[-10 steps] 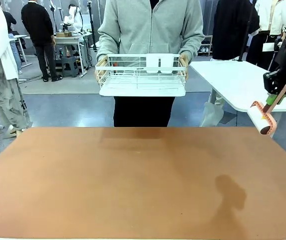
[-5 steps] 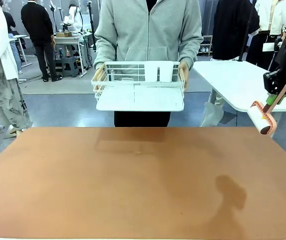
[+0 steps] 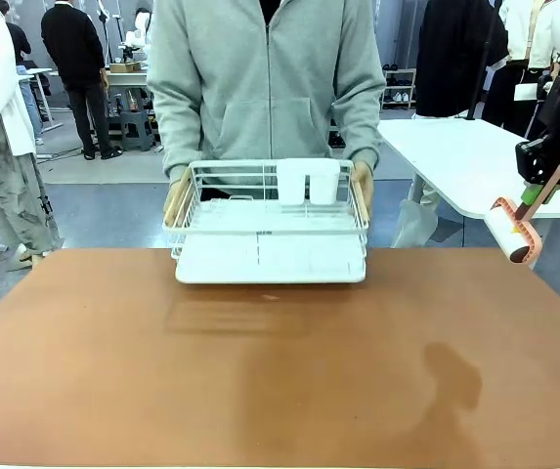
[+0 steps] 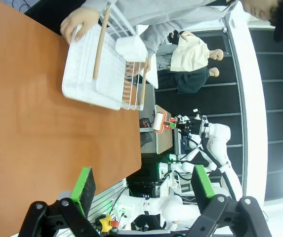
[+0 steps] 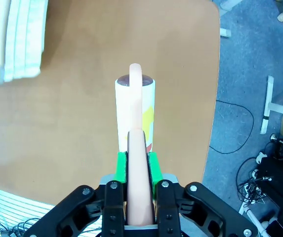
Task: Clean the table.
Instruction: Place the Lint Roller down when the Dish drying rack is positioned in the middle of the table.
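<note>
Table top (image 3: 280,381), reddish-brown and mostly bare, is crossed at its far edge by a white dish rack (image 3: 270,225) held in a person's hands (image 3: 177,195), its small label unreadable, while the right gripper (image 5: 136,160) clamps a lint roller (image 3: 511,232) beyond the right edge and the left gripper (image 4: 141,185) is spread, seemingly holding nothing.

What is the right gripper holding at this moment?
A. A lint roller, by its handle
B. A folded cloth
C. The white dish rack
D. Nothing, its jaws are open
A: in the right wrist view, the right gripper has its green pads closed on the peach handle of the lint roller, while the white dish rack is in the person's hands above the table.
</note>
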Available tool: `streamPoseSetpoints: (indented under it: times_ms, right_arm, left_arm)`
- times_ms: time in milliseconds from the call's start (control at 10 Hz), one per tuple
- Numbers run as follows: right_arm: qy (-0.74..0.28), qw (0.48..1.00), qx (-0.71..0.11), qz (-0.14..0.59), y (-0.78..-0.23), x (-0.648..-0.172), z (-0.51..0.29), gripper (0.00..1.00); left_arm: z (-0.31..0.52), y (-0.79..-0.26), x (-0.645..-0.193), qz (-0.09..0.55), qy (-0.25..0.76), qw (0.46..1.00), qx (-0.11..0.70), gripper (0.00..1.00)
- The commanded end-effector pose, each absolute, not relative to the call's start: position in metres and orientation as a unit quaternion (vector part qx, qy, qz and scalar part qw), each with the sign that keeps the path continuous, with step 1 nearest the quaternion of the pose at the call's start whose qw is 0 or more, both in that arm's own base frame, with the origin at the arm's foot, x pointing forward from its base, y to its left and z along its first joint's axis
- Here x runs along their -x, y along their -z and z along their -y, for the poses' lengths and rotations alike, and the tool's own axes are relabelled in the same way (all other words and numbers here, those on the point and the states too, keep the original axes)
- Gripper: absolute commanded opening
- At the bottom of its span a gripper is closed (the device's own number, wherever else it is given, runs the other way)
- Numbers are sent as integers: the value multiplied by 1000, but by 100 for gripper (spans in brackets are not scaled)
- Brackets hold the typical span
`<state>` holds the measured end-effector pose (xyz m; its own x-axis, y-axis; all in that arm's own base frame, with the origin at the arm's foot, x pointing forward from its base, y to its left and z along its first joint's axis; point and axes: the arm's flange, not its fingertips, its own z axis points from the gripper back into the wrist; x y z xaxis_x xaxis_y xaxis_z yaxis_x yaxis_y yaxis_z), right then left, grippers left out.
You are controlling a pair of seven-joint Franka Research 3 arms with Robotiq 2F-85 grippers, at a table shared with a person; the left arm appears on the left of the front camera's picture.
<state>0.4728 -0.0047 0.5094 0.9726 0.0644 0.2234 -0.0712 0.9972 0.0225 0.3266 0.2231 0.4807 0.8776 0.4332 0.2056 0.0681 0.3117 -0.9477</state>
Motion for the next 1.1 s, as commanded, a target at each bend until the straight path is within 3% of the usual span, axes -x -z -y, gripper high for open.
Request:
streamPoseSetpoints:
  times_ms: [0, 1000]
  right_arm:
    - [-34, 992, -23, 116, -511, -473, 4, 21]
    - [-34, 992, -23, 116, -511, -473, 4, 21]
  left_arm:
    - [-224, -482, -325, 221, -115, 778, 577, 100]
    - [-224, -482, -325, 221, -115, 778, 577, 100]
